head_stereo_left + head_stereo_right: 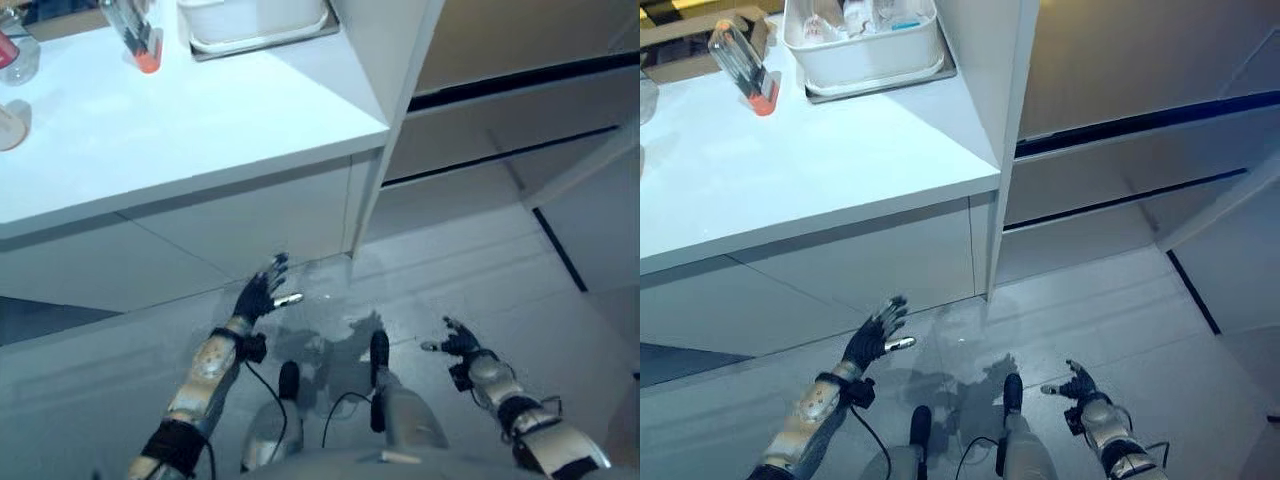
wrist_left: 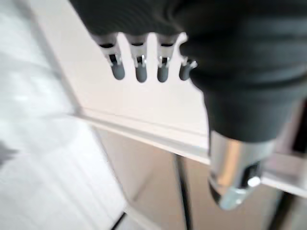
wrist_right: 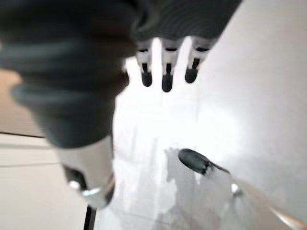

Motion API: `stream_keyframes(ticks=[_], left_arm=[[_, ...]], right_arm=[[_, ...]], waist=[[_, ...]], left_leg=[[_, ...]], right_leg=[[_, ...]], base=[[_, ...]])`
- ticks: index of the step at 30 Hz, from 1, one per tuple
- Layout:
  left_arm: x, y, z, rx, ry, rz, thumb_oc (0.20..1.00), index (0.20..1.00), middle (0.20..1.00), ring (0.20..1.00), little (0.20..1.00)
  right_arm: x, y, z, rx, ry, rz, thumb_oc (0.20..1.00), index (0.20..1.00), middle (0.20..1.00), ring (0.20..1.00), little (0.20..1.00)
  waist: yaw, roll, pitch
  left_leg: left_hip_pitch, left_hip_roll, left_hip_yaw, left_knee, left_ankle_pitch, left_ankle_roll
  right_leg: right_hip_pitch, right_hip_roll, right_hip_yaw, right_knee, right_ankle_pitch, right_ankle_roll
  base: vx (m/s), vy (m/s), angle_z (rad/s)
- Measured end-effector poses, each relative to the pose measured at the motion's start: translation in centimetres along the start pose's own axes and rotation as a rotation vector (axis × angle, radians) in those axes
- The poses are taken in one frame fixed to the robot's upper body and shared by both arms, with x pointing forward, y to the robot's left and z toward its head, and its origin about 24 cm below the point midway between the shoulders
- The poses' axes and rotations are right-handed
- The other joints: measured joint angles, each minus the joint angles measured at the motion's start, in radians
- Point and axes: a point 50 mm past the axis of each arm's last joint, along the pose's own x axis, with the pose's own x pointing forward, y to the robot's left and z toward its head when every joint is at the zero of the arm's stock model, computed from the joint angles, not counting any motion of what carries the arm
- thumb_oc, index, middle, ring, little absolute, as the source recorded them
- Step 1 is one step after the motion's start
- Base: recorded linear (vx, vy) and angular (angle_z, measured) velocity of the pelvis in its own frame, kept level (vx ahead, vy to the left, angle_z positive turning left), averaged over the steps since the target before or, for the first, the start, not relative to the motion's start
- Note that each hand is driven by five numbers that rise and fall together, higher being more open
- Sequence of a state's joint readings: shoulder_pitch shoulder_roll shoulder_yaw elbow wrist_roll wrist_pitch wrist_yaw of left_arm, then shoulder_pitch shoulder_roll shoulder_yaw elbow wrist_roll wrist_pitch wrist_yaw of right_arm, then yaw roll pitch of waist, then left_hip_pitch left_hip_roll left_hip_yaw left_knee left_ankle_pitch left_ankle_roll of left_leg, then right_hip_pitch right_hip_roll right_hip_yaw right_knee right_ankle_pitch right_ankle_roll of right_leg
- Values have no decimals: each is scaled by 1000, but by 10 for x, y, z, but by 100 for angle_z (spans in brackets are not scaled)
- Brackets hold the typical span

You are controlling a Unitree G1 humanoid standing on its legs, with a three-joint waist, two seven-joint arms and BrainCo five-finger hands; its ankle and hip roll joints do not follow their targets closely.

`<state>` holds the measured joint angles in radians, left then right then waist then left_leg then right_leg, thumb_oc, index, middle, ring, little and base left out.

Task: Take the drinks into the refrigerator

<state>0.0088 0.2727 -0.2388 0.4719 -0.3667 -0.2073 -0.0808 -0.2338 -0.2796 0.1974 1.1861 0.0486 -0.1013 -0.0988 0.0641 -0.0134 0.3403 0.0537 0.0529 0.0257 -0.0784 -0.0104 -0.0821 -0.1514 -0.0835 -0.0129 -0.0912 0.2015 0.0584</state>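
Hanging low over the grey floor (image 1: 480, 250) at 6 o'clock: left hand (image 1: 262, 292) with fingers (image 2: 139, 67) spread straight and holding nothing, right hand (image 1: 462, 342) at 5 o'clock with fingers (image 3: 166, 72) likewise relaxed apart and empty. Standing at 11 o'clock on the white bench (image 1: 820, 160): a clear bottle upright on its orange end, well apart from both hands; standing just beside it toward 12 o'clock, a white tub (image 1: 862, 45) holding items too small to identify. Showing at 1 to 2 o'clock past the bench's end panel: pale cabinet fronts (image 1: 1120, 80) with dark gaps between them.
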Motion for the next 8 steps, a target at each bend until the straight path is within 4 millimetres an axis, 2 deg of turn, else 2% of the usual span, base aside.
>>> stream_keyframes(ticks=[2,3,5,8], left_arm=[[1,2,-25,-60,111,85,1000,1000,1000,1000,1000],[-7,2,-47,-62,215,107,1000,1000,1000,1000,1000],[-12,5,-62,-80,283,148,1000,1000,1000,1000,1000],[-31,16,-101,-141,494,308,1000,1000,1000,1000,1000]], right_arm=[[-2,12,-9,12,40,28,1000,1000,1000,1000,1000],[-6,24,-20,26,80,54,1000,1000,1000,1000,1000],[-9,29,-31,32,122,65,1000,1000,1000,1000,1000],[-16,35,-49,49,181,75,1000,1000,1000,1000,1000]], waist=[[-1,0,-3],[-5,-4,-18],[-9,-4,-38],[-22,-3,-106]], left_leg=[[13,2,0,2,0,0],[21,4,1,-2,-1,-1],[26,5,0,-5,-1,-1],[56,11,1,-8,-7,7]], right_leg=[[14,1,0,0,-1,1],[19,3,0,0,-4,0],[25,3,-1,0,-6,1],[57,2,-9,0,-17,4]], base=[[65,-19,0],[46,-7,0],[77,-16,1],[98,-14,8]])
